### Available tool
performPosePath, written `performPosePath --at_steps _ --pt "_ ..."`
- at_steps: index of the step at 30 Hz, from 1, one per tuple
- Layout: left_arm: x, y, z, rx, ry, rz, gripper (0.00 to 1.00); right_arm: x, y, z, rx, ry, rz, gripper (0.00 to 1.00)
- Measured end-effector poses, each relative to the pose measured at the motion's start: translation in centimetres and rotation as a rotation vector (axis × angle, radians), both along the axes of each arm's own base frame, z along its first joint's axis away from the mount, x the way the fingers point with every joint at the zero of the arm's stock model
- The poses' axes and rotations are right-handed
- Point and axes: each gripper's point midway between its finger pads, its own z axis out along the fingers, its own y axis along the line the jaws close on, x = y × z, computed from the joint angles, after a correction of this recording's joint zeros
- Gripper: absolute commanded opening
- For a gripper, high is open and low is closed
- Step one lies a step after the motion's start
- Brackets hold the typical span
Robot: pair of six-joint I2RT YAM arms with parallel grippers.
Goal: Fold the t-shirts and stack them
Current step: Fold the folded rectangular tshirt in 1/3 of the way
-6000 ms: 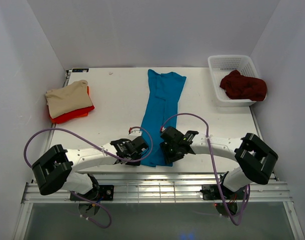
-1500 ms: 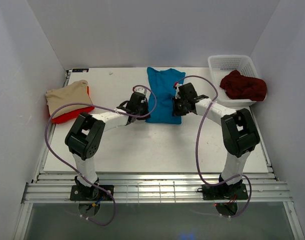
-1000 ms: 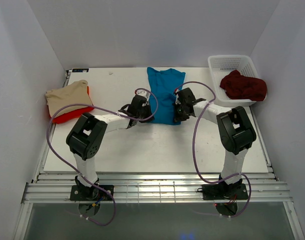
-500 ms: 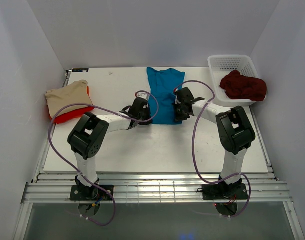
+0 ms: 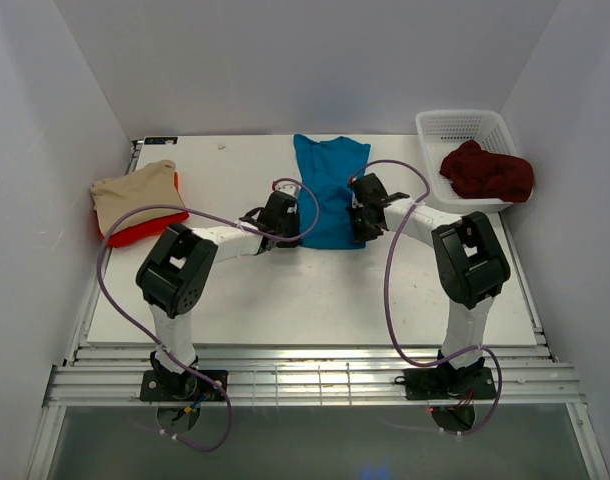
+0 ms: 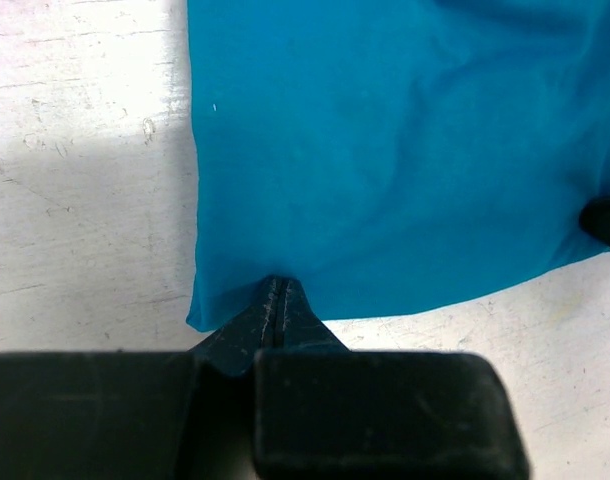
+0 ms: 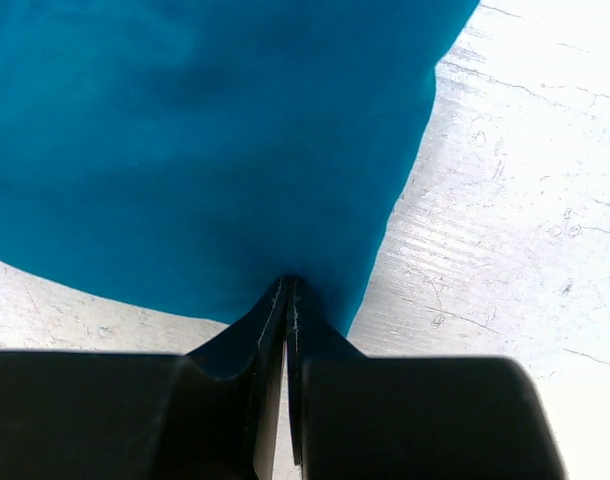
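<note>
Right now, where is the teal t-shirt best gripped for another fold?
At its two near corners, coming low from the near side: the teal t-shirt lies flat with a straight near edge, where the left gripper and right gripper pinch it.

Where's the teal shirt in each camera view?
Top external: teal shirt at the far middle of the table.
Left wrist: teal shirt fills the upper right.
Right wrist: teal shirt fills the upper left.
Shared landmark: its near edge, pinched by left gripper and right gripper.

Our left gripper [image 6: 276,300] pinches the near hem of the teal blue t-shirt [image 6: 385,150], fingers pressed together, the cloth lying flat on the white table [image 6: 75,200].
</note>
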Motion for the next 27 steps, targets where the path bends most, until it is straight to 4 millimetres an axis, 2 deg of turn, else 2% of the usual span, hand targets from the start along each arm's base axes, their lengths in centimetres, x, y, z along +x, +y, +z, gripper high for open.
performPosePath --at_steps 5,8,13,21,24,27 --pt "-0.7 -0.1 0.0 -0.021 0.001 -0.012 0.0 -0.1 0.0 0.0 0.001 -0.002 0.003 0.08" --pt "-2.0 0.1 -0.1 -0.028 0.013 -0.021 0.0 -1.0 -0.3 0.0 0.008 -0.001 0.005 0.08" --pt "-5.8 0.9 0.0 -0.025 0.055 -0.045 0.0 -4.6 -1.0 -0.1 0.01 0.033 0.018 0.08" --pt "-12.2 2.3 -0.3 0.022 0.157 -0.084 0.0 -10.5 -0.9 0.1 -0.016 0.102 0.062 0.08" --pt "-13.9 2.0 0.5 0.026 0.163 -0.108 0.0 -12.1 -0.6 1.2 -0.02 0.108 0.078 0.08" --pt "-14.4 1.0 2.5 -0.002 0.12 -0.133 0.0 -12.2 -0.2 3.6 -0.003 0.062 0.087 0.09"
